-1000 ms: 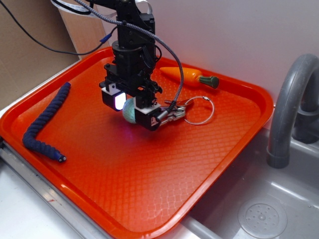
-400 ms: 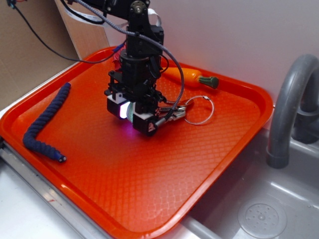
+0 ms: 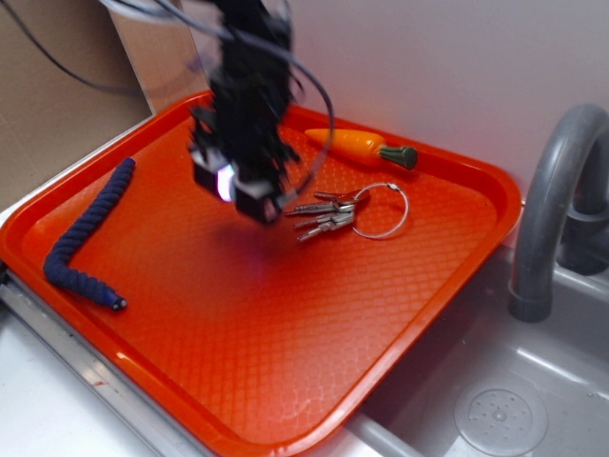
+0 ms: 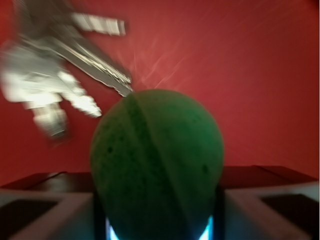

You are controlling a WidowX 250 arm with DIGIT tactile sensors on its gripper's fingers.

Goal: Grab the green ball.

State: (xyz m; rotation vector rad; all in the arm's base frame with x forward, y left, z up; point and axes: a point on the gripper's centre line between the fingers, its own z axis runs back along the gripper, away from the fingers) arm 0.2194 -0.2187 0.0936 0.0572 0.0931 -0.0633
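Orange tray [image 3: 409,314] beside the sink, gripper [image 3: 243,190] pinching the green ball [image 4: 157,165] above the keys [image 3: 324,214] — grab made, next just a steady lift.

Black arm reaching down from the top of the exterior view, blurred, wrist roughly vertical with a cable looped beside it. Tool [image 3: 240,186] pointing downward and raised clear of the surface below, a small light glowing between its fingers. Fingers [image 4: 45,200] closed from both sides on the green ball [image 4: 157,165], seen in the wrist view.
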